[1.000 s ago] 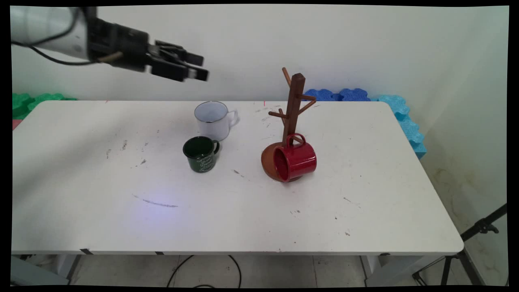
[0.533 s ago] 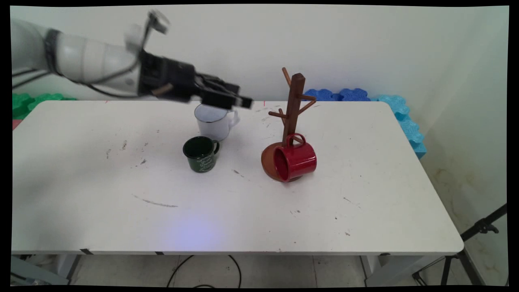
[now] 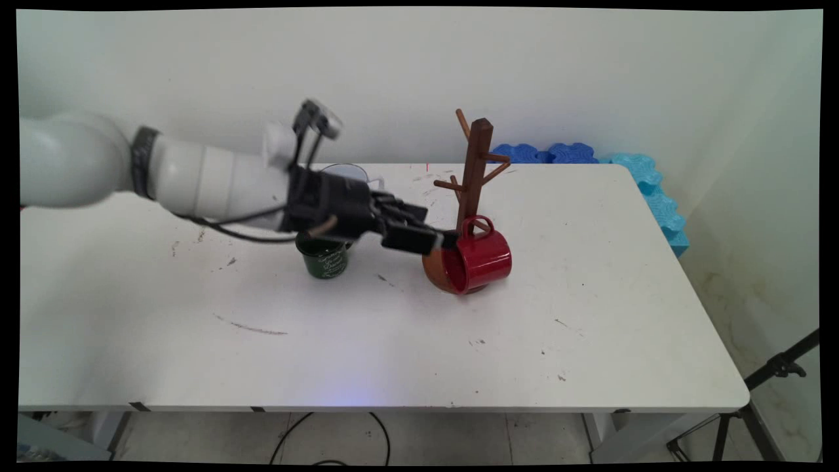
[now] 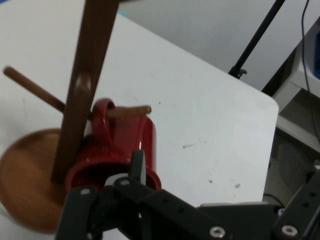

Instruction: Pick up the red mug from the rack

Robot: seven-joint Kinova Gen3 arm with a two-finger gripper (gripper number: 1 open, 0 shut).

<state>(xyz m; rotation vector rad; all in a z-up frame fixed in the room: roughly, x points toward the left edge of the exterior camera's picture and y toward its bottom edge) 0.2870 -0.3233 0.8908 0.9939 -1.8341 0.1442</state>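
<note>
Red mug (image 3: 482, 259) (image 4: 125, 145) hangs by its handle on the wooden mug tree (image 3: 475, 170) (image 4: 87, 75), right of the middle of the white table (image 3: 393, 341). Its open mouth faces the arm and its handle is looped over the lowest peg. It is glossy red inside and out. The gripper (image 3: 446, 239) (image 4: 137, 167) is above the mug's rim. In the main view its tip overlaps the rim, and in the hand view its black linkage covers the lower part of the mouth, so contact cannot be confirmed, but the gripper is open. The arm crosses in front of the dark green mug (image 3: 326, 261), hiding its rim. Behind it, only part of the rim of the white mug (image 3: 344, 169) shows. Blue foam tiles (image 3: 570, 153) lie against the wall past the table's far edge.
</note>
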